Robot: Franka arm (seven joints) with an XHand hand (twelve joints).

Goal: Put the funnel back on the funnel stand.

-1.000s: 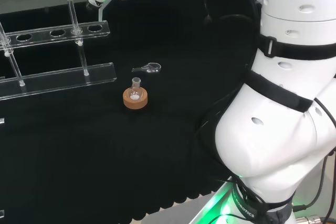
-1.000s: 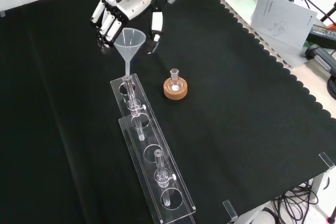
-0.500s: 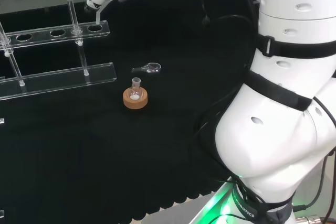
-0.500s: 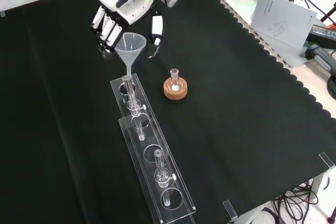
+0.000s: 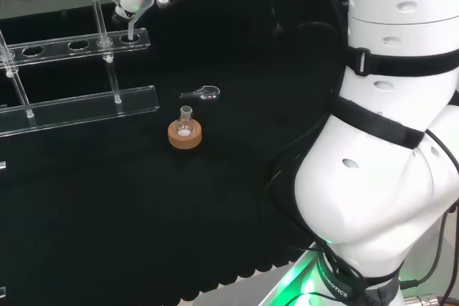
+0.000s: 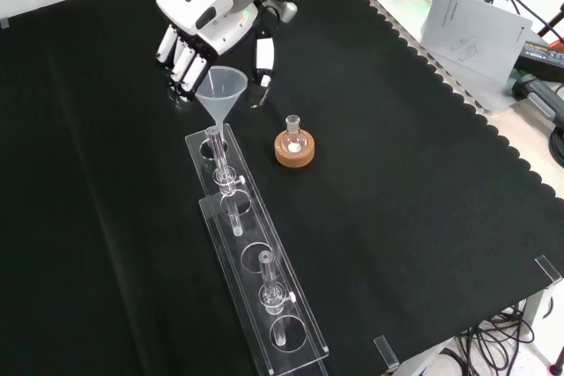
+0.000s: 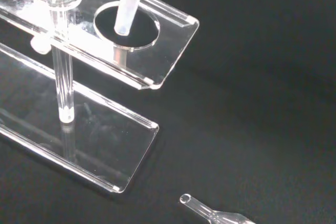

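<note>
— What changed?
— The funnel [image 6: 220, 92] has come lower, stem pointing down into the funnel stand [image 6: 251, 257]'s end hole.
— And the hand [image 6: 207, 19]?
— Above the stand's end, fingers [image 6: 182, 57] curled round the funnel's cone.

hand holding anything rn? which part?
The hand holds the clear funnel by its cone, fingers and thumb on either side of the rim; the stem points into the end hole of the stand.

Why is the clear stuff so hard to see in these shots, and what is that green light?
Head view: the funnel stand shows mainly as pale edges against black cloth, and green light glows at the arm's base. Front view: the funnel looks translucent below the hand. Wrist view: the funnel's stem is slightly soft.
</note>
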